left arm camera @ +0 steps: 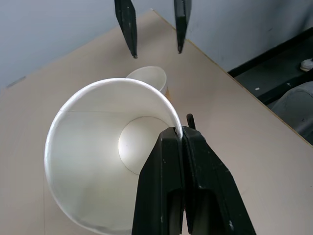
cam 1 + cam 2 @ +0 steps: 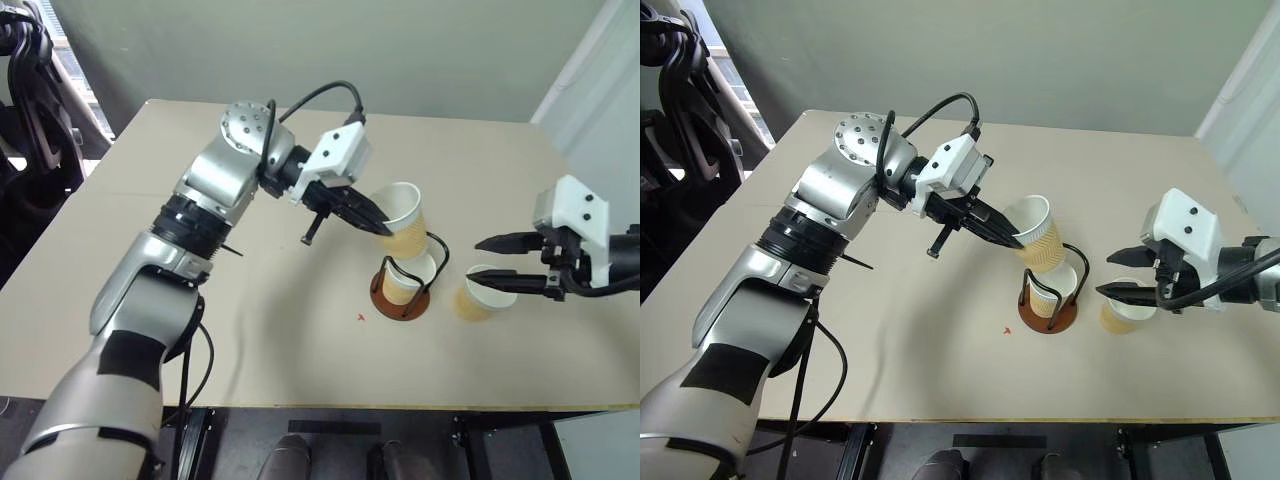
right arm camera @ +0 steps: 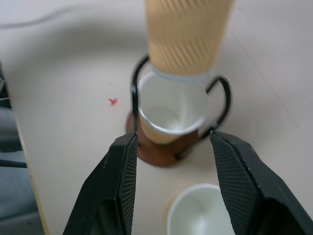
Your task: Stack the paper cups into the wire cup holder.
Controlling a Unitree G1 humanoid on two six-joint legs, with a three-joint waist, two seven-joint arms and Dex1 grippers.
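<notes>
Left end effector (image 2: 378,226) clenched on the rim of a tilted paper cup (image 2: 404,219), hovering at 12 o'clock above the wire cup holder (image 2: 405,296), one cup nested. Right end effector (image 2: 510,264) released, hovering well above the third cup (image 2: 480,292) on the counter (image 2: 300,330). Risk: tilt catching a wire arch, jamming.

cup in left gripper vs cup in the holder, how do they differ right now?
The held cup is up in the air, tilted, its rim pinched by the shut left gripper; the cup in the holder stands upright on the holder's base between the wire arches, with no gripper on it. The held cup hangs above the seated one, not yet nested. Both are tan outside, white inside.
</notes>
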